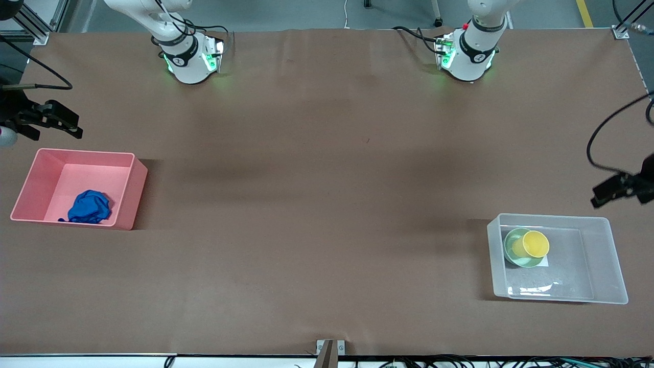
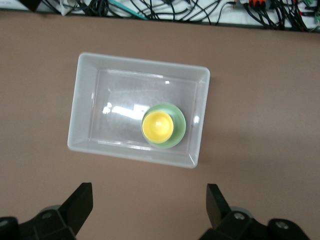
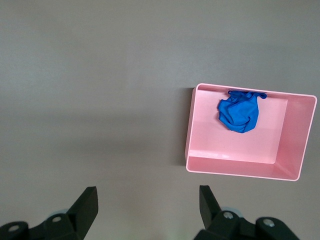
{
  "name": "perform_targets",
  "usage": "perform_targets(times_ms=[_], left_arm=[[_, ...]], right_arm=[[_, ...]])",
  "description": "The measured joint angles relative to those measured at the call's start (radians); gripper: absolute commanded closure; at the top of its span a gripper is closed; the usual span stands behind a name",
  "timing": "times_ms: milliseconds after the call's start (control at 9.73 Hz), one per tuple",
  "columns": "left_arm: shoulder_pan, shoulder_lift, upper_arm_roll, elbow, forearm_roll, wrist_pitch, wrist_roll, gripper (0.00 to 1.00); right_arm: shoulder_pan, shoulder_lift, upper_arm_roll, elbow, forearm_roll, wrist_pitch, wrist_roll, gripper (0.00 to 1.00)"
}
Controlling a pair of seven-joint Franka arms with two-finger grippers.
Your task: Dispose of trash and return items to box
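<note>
The crumpled wad of bright blue thin material lay inside the pink rectangular plastic bin, at the side of the bin nearest the front camera, touching the bin's wall there. The pink bin sat on the brown paper-covered table at the right arm's end. The clear rectangular plastic tub sat on the same table at the left arm's end, well apart from the pink bin and a little nearer to the front camera than it. Inside the tub, the pale mint-green round bowl rested on the bottom, close to the tub's wall that faced the pink bin, and the small yellow cup stood upright in that bowl with its mouth turned upward toward the camera. The right gripper hung in the air over the table just beside the pink bin, its two black fingers spread wide apart with nothing between them. The left gripper hung over the table just beside the tub, its fingers likewise spread wide and holding nothing.
</note>
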Motion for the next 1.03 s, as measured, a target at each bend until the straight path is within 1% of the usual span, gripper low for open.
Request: perform_targets(times_ms=[103, 308, 411, 617, 822, 925, 1028], left_arm=[[0.000, -0.041, 0.000, 0.000, -0.049, -0.033, 0.001, 0.00], [-0.010, -0.107, 0.003, 0.000, -0.091, -0.063, 0.008, 0.00], [-0.066, -0.125, 0.041, -0.002, -0.092, -0.072, 0.009, 0.00], [-0.269, -0.136, 0.229, -0.005, -0.093, -0.124, 0.011, 0.00], [-0.372, -0.153, 0.316, -0.034, -0.094, -0.168, 0.014, 0.00], [-0.418, -0.183, 0.358, -0.073, -0.101, -0.174, 0.014, 0.00], [-0.437, -0.221, 0.379, -0.116, -0.115, -0.176, 0.014, 0.00]], right_arm=[[0.000, 0.000, -0.001, 0.000, 0.000, 0.000, 0.000, 0.10], [0.000, 0.001, -0.001, 0.000, 0.000, 0.000, 0.000, 0.10], [0.000, 0.001, -0.001, 0.000, 0.000, 0.000, 0.000, 0.10], [0.000, 0.001, -0.001, 0.000, 0.000, 0.000, 0.000, 0.10], [0.000, 0.001, -0.001, 0.000, 0.000, 0.000, 0.000, 0.10], [0.000, 0.001, -0.002, 0.000, 0.000, 0.000, 0.000, 0.10], [0.000, 0.001, -0.002, 0.000, 0.000, 0.000, 0.000, 0.09]])
